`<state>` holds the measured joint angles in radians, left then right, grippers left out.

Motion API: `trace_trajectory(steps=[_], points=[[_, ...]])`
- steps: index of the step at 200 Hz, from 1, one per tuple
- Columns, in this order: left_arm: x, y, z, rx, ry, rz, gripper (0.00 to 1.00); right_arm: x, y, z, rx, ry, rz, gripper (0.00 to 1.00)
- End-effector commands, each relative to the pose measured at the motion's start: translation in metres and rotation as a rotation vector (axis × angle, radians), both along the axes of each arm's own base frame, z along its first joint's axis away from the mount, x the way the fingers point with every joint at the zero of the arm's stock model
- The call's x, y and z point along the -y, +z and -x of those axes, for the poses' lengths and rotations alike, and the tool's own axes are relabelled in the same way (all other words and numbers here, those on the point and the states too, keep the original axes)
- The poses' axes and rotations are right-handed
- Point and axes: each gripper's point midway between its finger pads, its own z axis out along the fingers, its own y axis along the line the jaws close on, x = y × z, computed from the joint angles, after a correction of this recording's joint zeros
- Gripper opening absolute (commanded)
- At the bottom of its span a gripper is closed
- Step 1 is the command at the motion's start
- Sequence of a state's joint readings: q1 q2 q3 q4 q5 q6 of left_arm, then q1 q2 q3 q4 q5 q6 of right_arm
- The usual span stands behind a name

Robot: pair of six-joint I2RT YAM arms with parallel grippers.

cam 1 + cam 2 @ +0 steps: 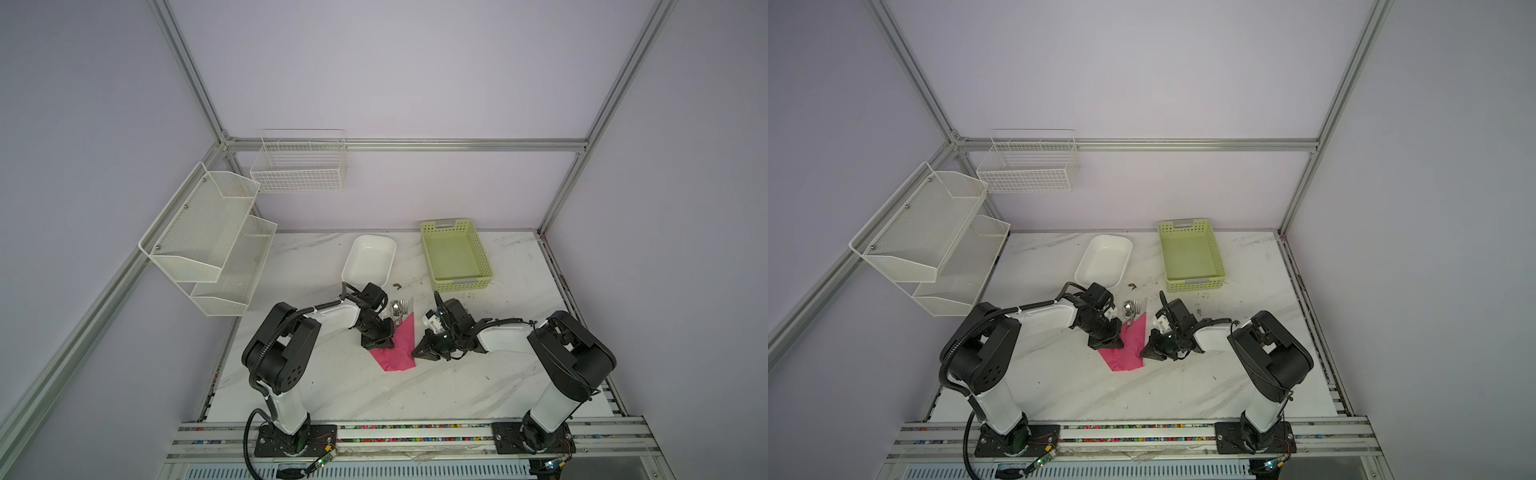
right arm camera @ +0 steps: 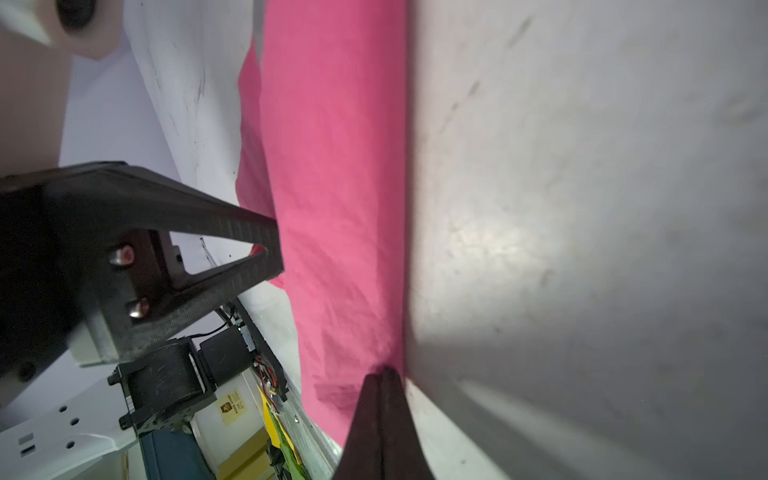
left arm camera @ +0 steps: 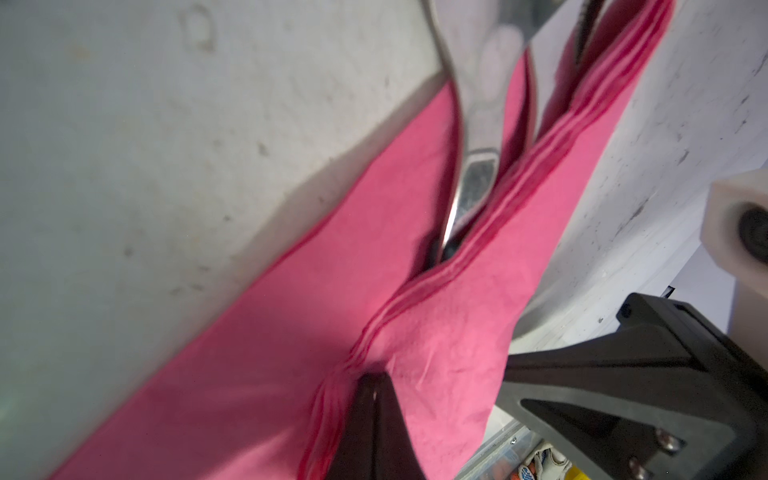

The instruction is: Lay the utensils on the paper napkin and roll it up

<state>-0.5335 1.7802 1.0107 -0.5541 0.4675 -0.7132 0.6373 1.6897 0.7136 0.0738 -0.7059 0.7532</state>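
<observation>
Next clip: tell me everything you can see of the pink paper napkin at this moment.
The paper napkin is thin, bright pink, soft-looking and creased. It lies on the marble-look table between the two arms. One side is folded over the utensils, whose shiny heads stick out past its far end. The left wrist view shows the flap's layered edge. The shut left gripper meets that edge, and the shut right gripper meets the other side. The paper puckers at both tips; whether it is pinched or only pressed, I cannot tell.

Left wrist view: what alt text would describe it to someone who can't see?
A pink napkin lies folded over a metal utensil on a white table. The left gripper, shut, meets the napkin's layered edge; the right gripper sits close beside.
</observation>
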Motion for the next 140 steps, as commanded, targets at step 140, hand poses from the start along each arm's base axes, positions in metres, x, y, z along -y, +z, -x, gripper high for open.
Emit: trace_trajectory(steps=[140], points=[[0.0, 0.0, -0.007, 0.027, -0.015, -0.021, 0.04, 0.002, 0.007, -0.05, 0.082, -0.051, 0.062, 0.0]])
